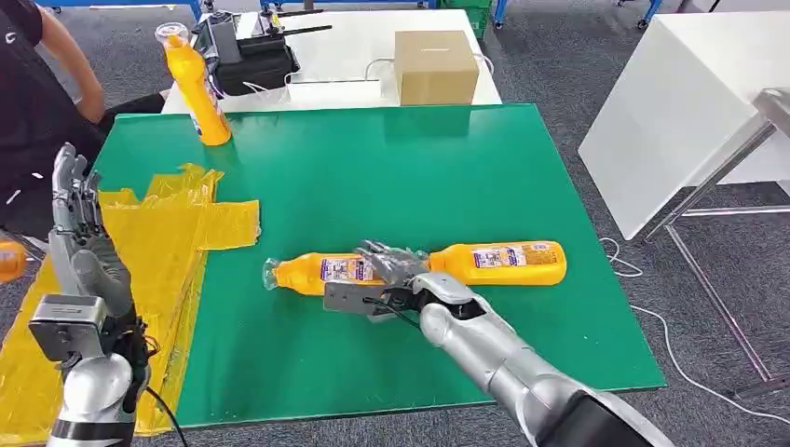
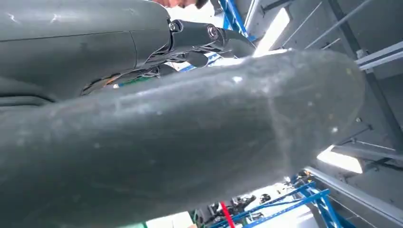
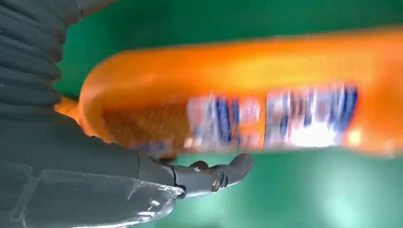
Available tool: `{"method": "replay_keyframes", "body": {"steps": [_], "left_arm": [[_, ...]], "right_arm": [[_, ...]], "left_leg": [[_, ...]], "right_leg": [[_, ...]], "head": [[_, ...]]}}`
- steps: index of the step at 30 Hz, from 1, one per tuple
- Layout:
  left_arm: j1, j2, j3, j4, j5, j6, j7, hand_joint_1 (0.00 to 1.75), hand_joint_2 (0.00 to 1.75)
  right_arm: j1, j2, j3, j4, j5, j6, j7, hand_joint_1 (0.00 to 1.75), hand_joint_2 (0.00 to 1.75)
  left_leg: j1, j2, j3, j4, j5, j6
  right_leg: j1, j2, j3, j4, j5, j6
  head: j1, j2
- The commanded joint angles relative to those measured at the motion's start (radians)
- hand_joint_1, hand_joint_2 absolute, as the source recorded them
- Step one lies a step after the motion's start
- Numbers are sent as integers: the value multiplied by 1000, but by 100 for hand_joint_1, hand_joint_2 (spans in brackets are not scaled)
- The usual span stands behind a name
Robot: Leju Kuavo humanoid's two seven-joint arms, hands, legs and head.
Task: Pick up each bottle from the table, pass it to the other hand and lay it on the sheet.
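Two orange bottles lie end to end on the green table (image 1: pixel 391 158): the left bottle (image 1: pixel 312 272) with its clear cap pointing at the sheet, and the right bottle (image 1: pixel 503 262). My right hand (image 1: pixel 391 265) lies over the left bottle's base end with its fingers spread across it. Up close, the bottle (image 3: pixel 247 90) is blurred and my thumb (image 3: pixel 214 175) sits just off it, so the hand holds nothing. A third orange bottle (image 1: pixel 197 88) stands upright at the back left. The crumpled yellow sheet (image 1: pixel 163 233) covers the table's left side. My left hand (image 1: pixel 79 223) is raised beside it, fingers straight and empty.
A person in black (image 1: pixel 37 93) sits at the far left corner. Behind the green table are a cardboard box (image 1: pixel 435 65), a black device (image 1: pixel 247 56) and cables. A white table (image 1: pixel 689 102) stands to the right. Something orange (image 1: pixel 9 261) shows at the left edge.
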Motion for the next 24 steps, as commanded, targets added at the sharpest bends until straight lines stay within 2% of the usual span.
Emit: {"method": "replay_keyframes", "body": {"steps": [1, 10, 13, 17, 20, 21, 23, 24], "left_arm": [[-61, 6, -44, 56, 34, 10, 10, 0, 0], [-66, 11, -41, 70, 52, 13, 6, 0, 0], [-51, 10, -45, 75, 102, -22, 30, 0, 0], [-47, 10, -45, 77, 102, -21, 30, 0, 0], [-2, 3, -27, 66, 296, -166, 119, 0, 0], [29, -13, -8, 68, 380, -216, 169, 0, 175], [109, 0, 7, 87, 504, -307, 176, 0, 175], [129, 3, 10, 99, 551, -341, 180, 0, 175]], "right_arm": [[-64, 46, 164, 267, 40, 76, 16, 175, 175], [-66, 34, 170, 273, 40, 84, 16, 175, 175], [-55, 21, 113, 249, 8, 11, 38, 175, 175], [-59, 17, 113, 249, 9, 12, 38, 175, 175], [20, -18, -54, 56, -95, -238, -53, 175, 175], [62, -39, -101, -50, -128, -278, -75, 175, 175], [172, -84, -228, -303, -373, -167, -153, 175, 175], [204, -109, -246, -398, -423, -169, -179, 175, 175]], "left_leg": [[0, -2, 3, -1, 0, -1], [-1, -4, 5, -2, 1, -1], [-1, -4, 6, -2, 1, -1], [-1, -3, 7, -2, 1, -1], [-1, -3, 7, -2, 1, 0], [0, -2, 7, -2, 1, -1], [-1, -2, 7, -3, 1, 0], [-1, -4, 7, -2, 1, 0]], "right_leg": [[-1, -1, 3, -1, -1, 0], [-1, -4, 4, -1, 0, 0], [-1, -4, 6, -1, 0, 0], [-1, -3, 6, -1, 0, 0], [-1, -3, 7, -1, 0, 0], [0, -2, 6, -2, 0, 0], [-1, -2, 7, -2, 0, 0], [-1, -3, 6, -2, 0, 0]], "head": [[0, 0], [0, 0], [0, 0], [0, 0], [0, 0], [0, 0], [0, 0], [1, 0]]}}
